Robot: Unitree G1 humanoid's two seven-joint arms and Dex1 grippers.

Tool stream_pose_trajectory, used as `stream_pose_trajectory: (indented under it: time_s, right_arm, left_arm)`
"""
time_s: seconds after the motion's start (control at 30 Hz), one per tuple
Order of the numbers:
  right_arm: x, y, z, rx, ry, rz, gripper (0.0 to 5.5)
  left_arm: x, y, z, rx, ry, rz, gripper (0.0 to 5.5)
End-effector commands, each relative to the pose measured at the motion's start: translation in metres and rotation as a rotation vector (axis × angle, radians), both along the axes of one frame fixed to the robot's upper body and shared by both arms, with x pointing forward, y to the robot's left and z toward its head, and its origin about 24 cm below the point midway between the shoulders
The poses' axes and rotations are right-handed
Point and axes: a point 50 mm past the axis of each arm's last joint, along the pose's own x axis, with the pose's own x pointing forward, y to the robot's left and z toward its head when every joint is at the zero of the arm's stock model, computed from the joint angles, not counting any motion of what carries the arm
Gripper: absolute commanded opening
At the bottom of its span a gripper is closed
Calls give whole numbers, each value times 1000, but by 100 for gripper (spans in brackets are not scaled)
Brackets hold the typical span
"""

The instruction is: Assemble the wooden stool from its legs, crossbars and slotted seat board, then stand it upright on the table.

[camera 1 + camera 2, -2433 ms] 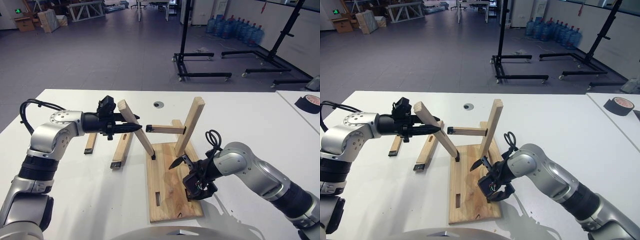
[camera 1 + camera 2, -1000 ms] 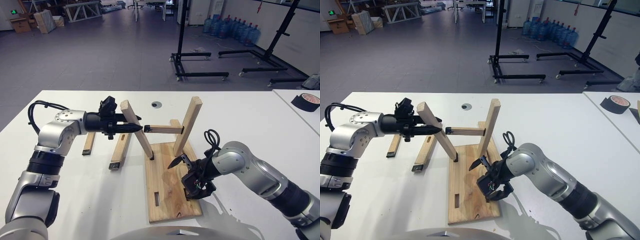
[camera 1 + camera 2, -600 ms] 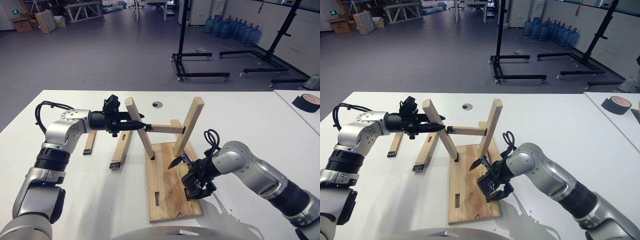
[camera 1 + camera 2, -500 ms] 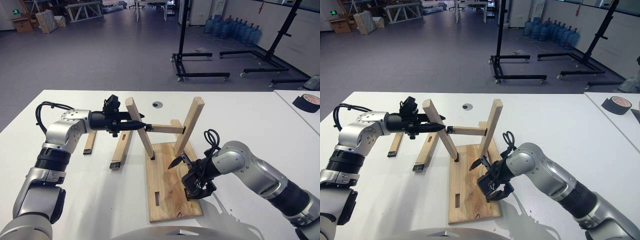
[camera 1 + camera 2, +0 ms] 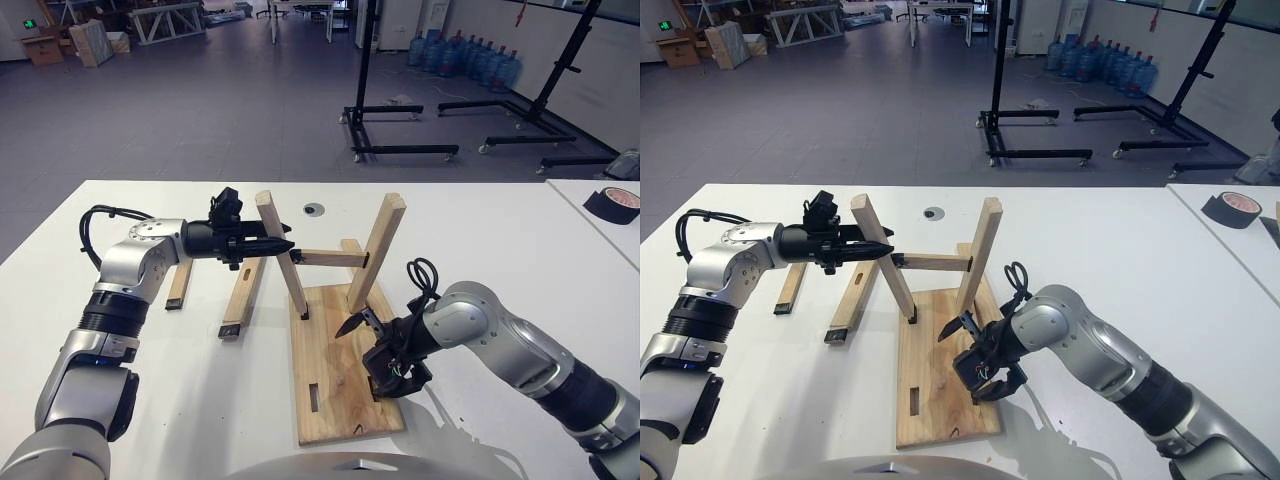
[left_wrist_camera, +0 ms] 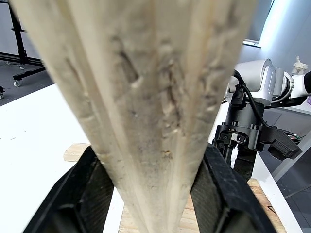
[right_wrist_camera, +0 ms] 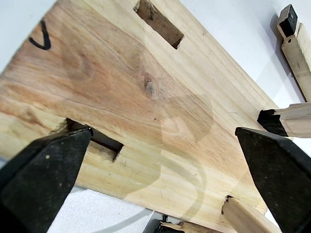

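Two legs stand on the far half of the seat board, tops leaning away from each other. The board itself lies flat on the surface.

Item: held leg, on the board's left side. My left hand is clamped across its upper part.

Item: second leg, on the board's right side, free of both hands.

Item: crossbar, level above the board's far end. One end is set into the second leg. The dark tip of the other sits against the held leg, and I cannot tell whether it has entered.

Item: two empty slots at the board's near end.

Item: long loose piece and short loose piece, lying left of the board.

Item: right hand, spread wide and holding nothing, over the board's right edge.

Step in hand, as I judge it: joining the first pair of legs with the crossbar. Next I need to tip the held leg toward the crossbar tip until it seats, with the right hand bracing the board or the second leg.
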Motion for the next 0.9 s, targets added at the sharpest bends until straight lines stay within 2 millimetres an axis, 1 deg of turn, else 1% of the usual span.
stream_pose_trajectory:
  time_s: [0.03,0.2,0.43,0.53,0.6,0.63,0.7,0.77,0.9]
  right_arm:
    - [-5,-8,-34,-114,57,-64,540]
    - [-6,-9,-36,-115,58,-64,540]
    - [-5,-8,-36,-108,53,-66,540]
    - [-1,-7,-31,-58,34,-94,540]
    - [10,-2,-17,62,-18,-143,540]
    - [15,2,-6,145,-52,-169,540]
    - [21,8,13,274,-98,-188,540]
    - [21,12,25,341,-147,-174,540]
    - [22,18,40,433,-238,-164,540]
  left_arm:
    - [-34,-3,-84,288,245,53,202]
    - [-58,-22,-96,293,273,-41,202]
    - [-74,-27,-110,318,314,-65,202]
    - [-81,-27,-116,331,335,-76,202]
    - [-82,-26,-117,336,340,-73,202]
    - [-82,-26,-118,338,342,-71,202]
    - [-83,-25,-118,340,345,-65,202]
    - [-82,-23,-119,342,347,-56,203]
    - [-82,-21,-121,344,353,-45,203]
